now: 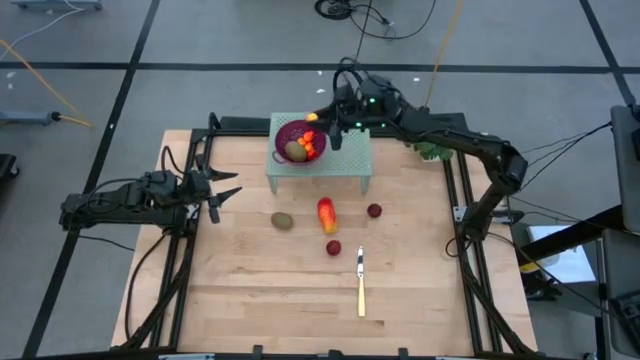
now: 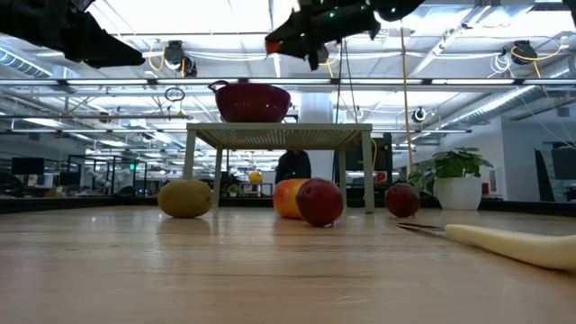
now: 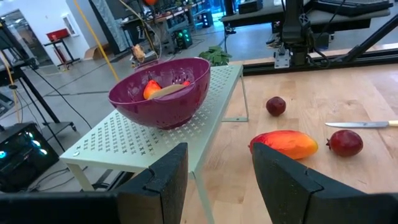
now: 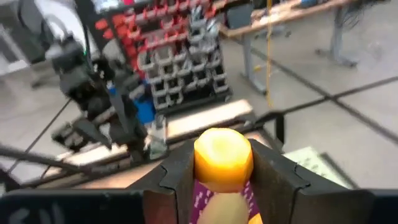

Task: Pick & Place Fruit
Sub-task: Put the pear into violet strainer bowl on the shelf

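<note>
While the right gripper (image 1: 322,122) hangs over the purple colander (image 1: 283,135) with a small orange piece (image 4: 224,157) pinched between its fingers, we list the scene as follows.

Item 1: the colander sits on a pale green perforated stand (image 1: 350,158) at the far side of the table (image 1: 240,300). It holds 1 brown-green oval (image 1: 295,151) and some orange pieces (image 1: 312,143).

Item 2: fruit left on the table: 1 brown-green oval (image 1: 283,220), 1 red-orange oblong (image 1: 326,213), 2 dark red balls (image 1: 374,210) (image 1: 333,247).

Item 3: a yellow-handled knife (image 1: 361,283), near the front, not ours to move.

Item 4: the left gripper (image 1: 222,192) waits at the table's left edge, fingers spread, holding nothing.

Handling note: we judge the step in hand to be the drop. We should centre the piece well inside the rim, lower it close to the fruit already there, then part the fingers so it does not bounce out or roll off the stand.
</note>
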You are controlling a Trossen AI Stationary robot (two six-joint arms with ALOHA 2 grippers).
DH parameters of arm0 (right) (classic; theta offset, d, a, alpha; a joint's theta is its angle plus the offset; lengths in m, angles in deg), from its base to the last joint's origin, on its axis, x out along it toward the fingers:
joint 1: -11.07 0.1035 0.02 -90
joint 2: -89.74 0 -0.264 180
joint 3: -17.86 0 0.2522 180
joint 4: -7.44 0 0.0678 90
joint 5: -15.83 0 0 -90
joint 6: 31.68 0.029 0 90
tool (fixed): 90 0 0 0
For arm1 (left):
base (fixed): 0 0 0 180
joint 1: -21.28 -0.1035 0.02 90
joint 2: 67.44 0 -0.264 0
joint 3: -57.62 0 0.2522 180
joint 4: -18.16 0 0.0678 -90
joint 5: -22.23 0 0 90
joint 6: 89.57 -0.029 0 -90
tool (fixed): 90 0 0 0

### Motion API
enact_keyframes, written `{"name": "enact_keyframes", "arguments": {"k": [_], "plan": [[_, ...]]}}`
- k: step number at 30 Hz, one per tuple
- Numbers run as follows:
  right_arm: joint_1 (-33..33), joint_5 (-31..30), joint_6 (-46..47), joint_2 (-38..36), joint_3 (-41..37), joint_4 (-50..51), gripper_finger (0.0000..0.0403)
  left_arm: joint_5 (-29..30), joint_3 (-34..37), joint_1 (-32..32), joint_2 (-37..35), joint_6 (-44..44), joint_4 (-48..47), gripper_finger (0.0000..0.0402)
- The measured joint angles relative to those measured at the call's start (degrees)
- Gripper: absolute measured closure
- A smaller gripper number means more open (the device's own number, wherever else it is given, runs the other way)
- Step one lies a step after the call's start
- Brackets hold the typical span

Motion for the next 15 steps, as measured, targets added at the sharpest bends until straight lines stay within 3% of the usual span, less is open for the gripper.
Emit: {"name": "enact_keyframes", "arguments": {"k": [15], "plan": [[-0.6, 1.6, -7.4, 7.4, 0.3, -1.2, 0.0282, 0.0, 0.0, 0.0, 0.0, 0.0, 0.0, 0.022]]}}
